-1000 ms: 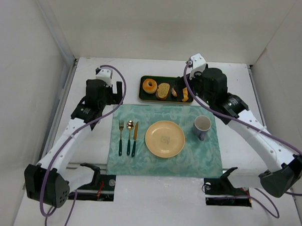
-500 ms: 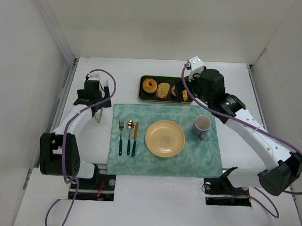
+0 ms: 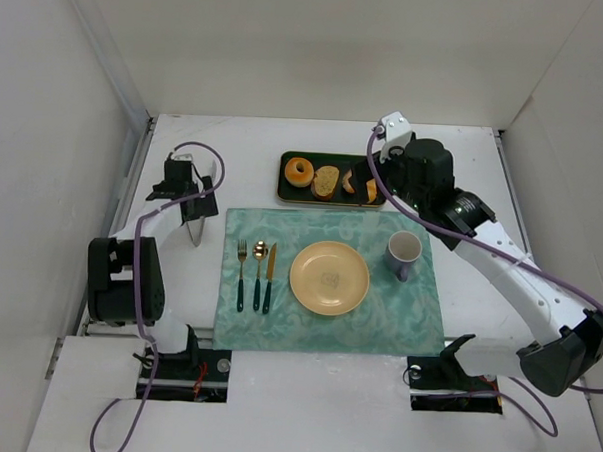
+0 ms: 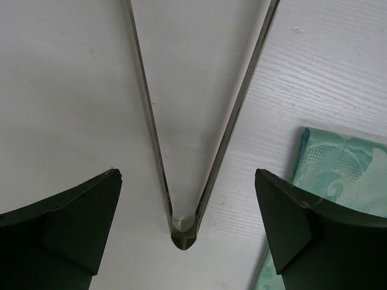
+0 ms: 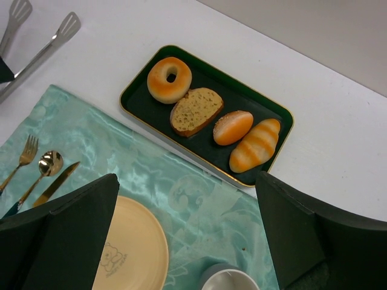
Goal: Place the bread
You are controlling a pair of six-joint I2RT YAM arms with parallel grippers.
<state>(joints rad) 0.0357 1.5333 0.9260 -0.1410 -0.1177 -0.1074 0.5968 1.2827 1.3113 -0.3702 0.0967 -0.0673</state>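
A dark green tray [image 5: 284, 118] at the back of the table holds a bagel [image 5: 169, 79], a bread slice [image 5: 196, 110], a round bun [image 5: 233, 127] and a striped roll [image 5: 255, 145]. A yellow plate [image 3: 329, 277] sits empty on the teal mat [image 3: 327, 327]. Metal tongs [image 4: 236, 115] lie on the table left of the mat. My left gripper [image 4: 187, 175] is open, low over the tongs, its fingers on either side of the hinge end. My right gripper [image 5: 186, 181] is open and empty, high above the right end of the tray.
A fork, spoon and knife [image 3: 255, 274] lie on the mat left of the plate. A grey cup [image 3: 403, 252] stands right of it. The tongs also show in the top view [image 3: 194, 229]. White walls enclose the table on three sides.
My left arm has folded back and swung left, bringing its gripper down over the tongs. The right arm has barely shifted. The bread has not moved.
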